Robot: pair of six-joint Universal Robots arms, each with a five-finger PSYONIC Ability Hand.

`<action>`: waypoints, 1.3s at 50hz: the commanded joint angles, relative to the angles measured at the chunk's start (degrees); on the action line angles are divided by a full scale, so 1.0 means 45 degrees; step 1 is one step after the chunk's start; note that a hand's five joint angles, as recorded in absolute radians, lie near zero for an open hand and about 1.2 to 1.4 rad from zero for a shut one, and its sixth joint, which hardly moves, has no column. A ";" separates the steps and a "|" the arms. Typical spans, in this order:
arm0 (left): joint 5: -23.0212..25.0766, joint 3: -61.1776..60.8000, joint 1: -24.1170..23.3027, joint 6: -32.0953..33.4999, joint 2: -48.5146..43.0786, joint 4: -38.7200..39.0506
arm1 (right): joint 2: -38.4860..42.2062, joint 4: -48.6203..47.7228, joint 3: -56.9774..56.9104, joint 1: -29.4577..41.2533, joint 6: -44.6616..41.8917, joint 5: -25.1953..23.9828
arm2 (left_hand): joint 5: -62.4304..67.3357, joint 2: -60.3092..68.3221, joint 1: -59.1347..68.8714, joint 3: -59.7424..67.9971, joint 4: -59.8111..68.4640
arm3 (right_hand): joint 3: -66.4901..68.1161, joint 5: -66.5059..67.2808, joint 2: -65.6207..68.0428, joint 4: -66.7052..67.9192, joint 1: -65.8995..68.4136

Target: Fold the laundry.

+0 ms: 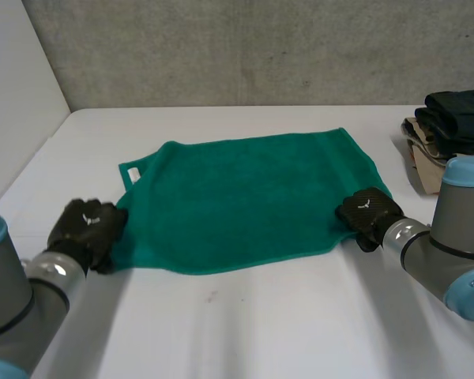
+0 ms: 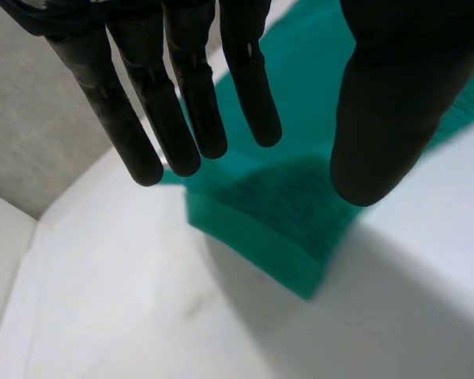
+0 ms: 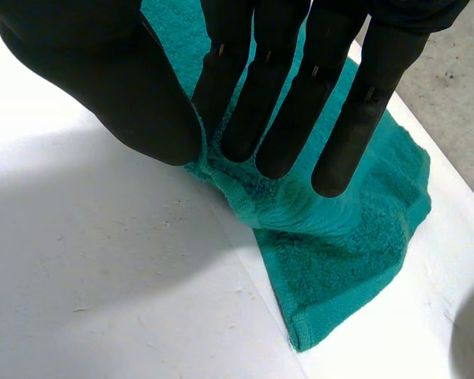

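White desk carries a flat green terry towel at centre. Left hand at its near left corner: fingers straight, spread, grasping nothing. Right hand at the near right corner: its wrist view shows fingers and thumb pinching a raised fold. Head view adds stacked dark clothes far right.

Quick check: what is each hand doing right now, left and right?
Left hand: open, fingers straight above a corner of the towel, holding nothing.
Right hand: shut, pinching the towel's edge between thumb and fingers.
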 commanded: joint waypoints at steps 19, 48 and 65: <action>0.0125 0.2024 -0.0001 0.0391 -0.3494 0.1243 | 0.0008 -0.0005 0.0289 0.0045 -0.0034 -0.0006 | -0.2077 -0.2144 -0.2279 -0.2130 -0.2135 | 0.2639 0.2783 0.2800 0.2527 0.3529; 0.0164 0.2496 -0.0509 0.0215 -0.0842 -0.0004 | -0.1883 0.0287 -0.0101 -0.0131 -0.0094 0.0463 | 0.8086 0.8019 0.7884 0.8032 0.8027 | 0.2639 0.2783 0.2800 0.2527 0.3529; 0.0320 0.2612 -0.0958 -0.1152 0.0235 -0.0259 | -0.1925 0.1595 -0.0181 -0.1496 0.4164 0.0639 | 0.8086 0.8019 0.7884 0.8032 0.8027 | -0.7960 -0.7816 -0.7799 -0.8072 -0.7070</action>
